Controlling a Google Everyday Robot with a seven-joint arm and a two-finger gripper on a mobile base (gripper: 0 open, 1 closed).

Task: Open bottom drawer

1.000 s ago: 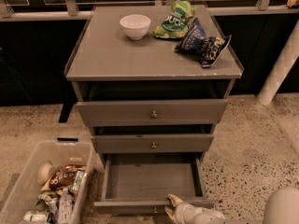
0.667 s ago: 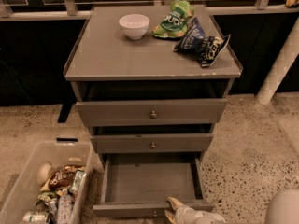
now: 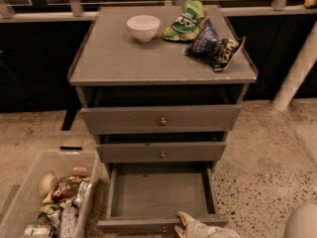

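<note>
The bottom drawer [image 3: 158,192] of the grey cabinet stands pulled far out, its plain grey inside bare. Its slim front panel [image 3: 133,225] lies near the lower edge of the camera view; the knob is barely visible at the very bottom. My gripper [image 3: 184,222] sits at the right part of that front panel, with pale fingertips [image 3: 185,217] reaching over its top edge. The arm comes in from the lower right.
The top drawer [image 3: 161,119] and middle drawer [image 3: 162,152] are slightly out. On the cabinet top are a white bowl [image 3: 143,27], a green chip bag [image 3: 186,20] and a dark blue chip bag [image 3: 214,44]. A clear bin of snacks [image 3: 49,197] stands on the floor at left. A white pole [image 3: 297,68] is at right.
The bottom drawer stays pulled out. My gripper stays at its front edge with only a slight shift.
</note>
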